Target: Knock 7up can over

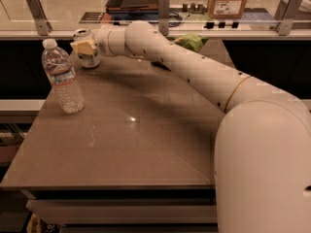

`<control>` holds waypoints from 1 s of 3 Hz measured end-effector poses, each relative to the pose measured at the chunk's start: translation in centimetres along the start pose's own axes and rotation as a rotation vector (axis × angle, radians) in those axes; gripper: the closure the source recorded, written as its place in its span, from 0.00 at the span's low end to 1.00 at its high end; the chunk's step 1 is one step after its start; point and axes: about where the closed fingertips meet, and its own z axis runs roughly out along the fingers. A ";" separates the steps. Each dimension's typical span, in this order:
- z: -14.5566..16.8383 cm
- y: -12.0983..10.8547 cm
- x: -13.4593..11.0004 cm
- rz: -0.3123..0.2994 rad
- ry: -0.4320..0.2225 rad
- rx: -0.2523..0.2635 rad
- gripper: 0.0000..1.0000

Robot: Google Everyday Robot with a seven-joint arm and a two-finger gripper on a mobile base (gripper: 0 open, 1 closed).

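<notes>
7up can (91, 58) shown upright, long axis vertical, at far-left corner of counter (146, 144). Claw (82, 46) laid across can's upper body from right, contact judged likely. Claw state cannot be told.

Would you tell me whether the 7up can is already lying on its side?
No, the 7up can stands upright, with the gripper overlapping its upper part in this view.

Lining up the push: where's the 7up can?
Camera view: the 7up can stands at the far left corner of the table, behind the water bottle, gripper across its upper half.
</notes>
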 end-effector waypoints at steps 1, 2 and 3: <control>-0.4 -0.1 -0.1 -0.009 0.034 0.001 1.00; -1.4 -0.1 -0.3 -0.025 0.103 0.007 1.00; -2.5 -0.7 -0.6 -0.036 0.157 0.028 1.00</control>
